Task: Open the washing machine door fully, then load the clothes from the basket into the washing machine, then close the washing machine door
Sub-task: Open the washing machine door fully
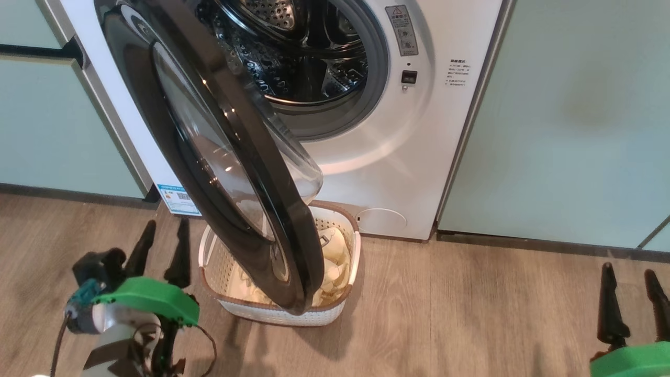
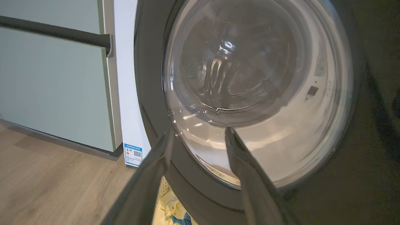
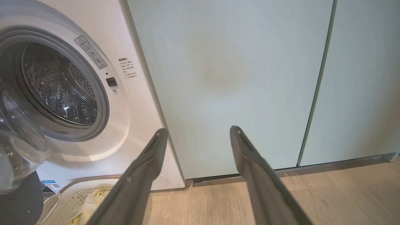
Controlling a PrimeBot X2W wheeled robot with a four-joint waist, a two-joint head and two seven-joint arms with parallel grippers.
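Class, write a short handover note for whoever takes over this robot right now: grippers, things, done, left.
Left gripper: open, empty, pointing at the outer face of the washing machine door.
Right gripper: open, empty, well right of the basket.
Door part open, hanging over the basket; clothes lie inside it.
Done: door unlatched.
Left: swing it fully open, load clothes, close door.

Left end effector (image 1: 166, 226) and right end effector (image 1: 628, 271) hang low, pointing forward, each with jaws spread wide.

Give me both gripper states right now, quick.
Left gripper: open, holding nothing, pointing at the washing machine door.
Right gripper: open, holding nothing.
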